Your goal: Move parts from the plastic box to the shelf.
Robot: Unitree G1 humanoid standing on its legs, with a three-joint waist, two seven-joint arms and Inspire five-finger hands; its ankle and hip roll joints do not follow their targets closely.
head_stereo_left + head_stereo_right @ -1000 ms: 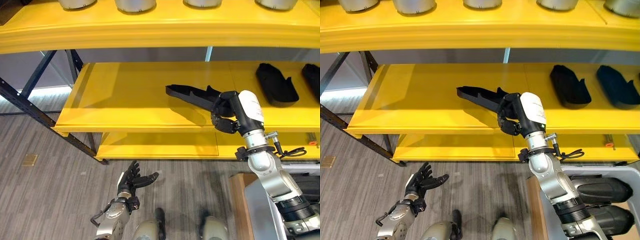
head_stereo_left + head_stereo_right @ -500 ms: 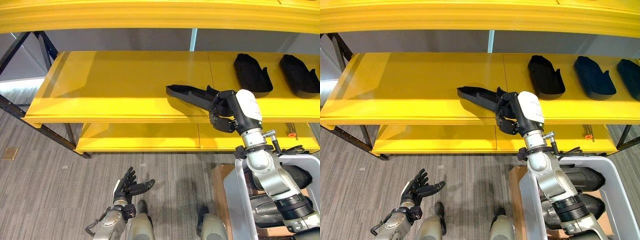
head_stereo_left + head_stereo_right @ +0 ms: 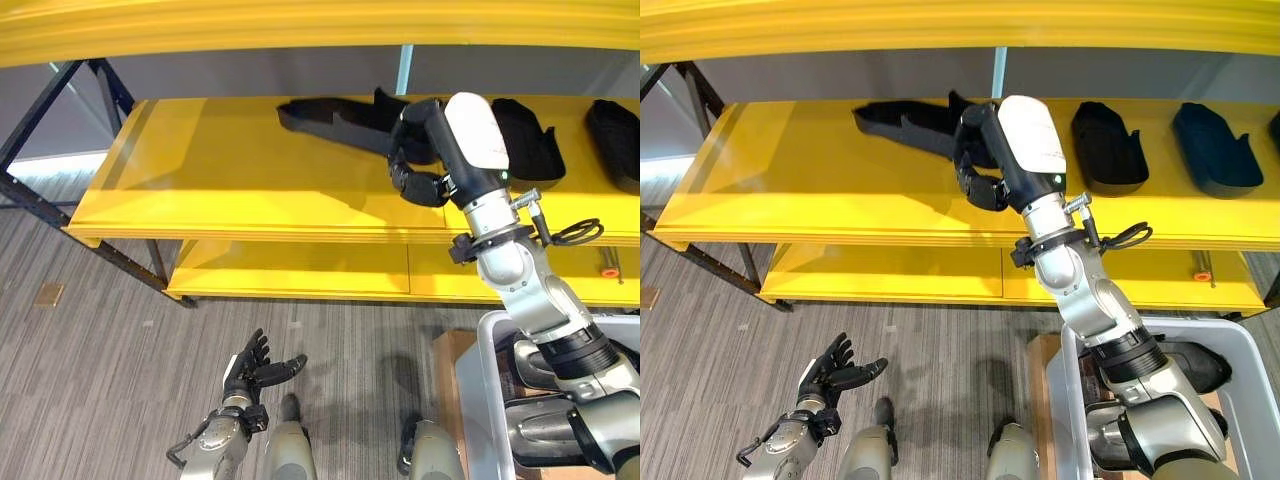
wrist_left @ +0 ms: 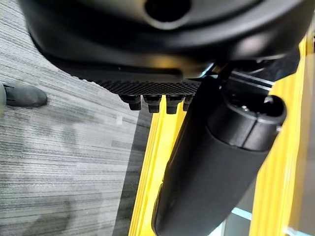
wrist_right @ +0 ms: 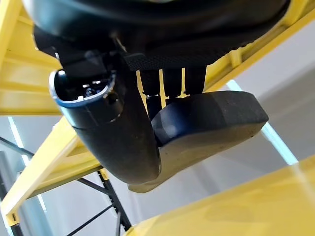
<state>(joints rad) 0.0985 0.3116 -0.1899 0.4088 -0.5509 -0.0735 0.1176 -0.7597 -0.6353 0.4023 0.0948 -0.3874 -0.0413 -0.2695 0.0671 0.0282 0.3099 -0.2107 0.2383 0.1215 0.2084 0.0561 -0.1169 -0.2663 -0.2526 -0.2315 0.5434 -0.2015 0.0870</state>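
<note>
Over the middle yellow shelf (image 3: 240,190), in the left eye view, the right arm is reaching up and forward, its right hand (image 3: 418,150) clenched round one end of a long black part (image 3: 335,115) — the part is stretching away to the robot's left, above the shelf board near its back. More black parts (image 3: 527,138) are lying on the same shelf, further right. Low down, the left hand (image 3: 255,368) is hanging over the grey floor (image 3: 90,380) with fingers spread and relaxed, grasping nothing.

From the right eye view, the same right arm is bending at the elbow above a grey plastic box (image 3: 1240,380), where other dark parts are sitting.

Looking along the left wrist, the fingers are showing straight above the floor beside the shelf's yellow edge.

Looking along the right wrist, fingers and thumb are curling round the black part — yellow shelving is showing beyond.
</note>
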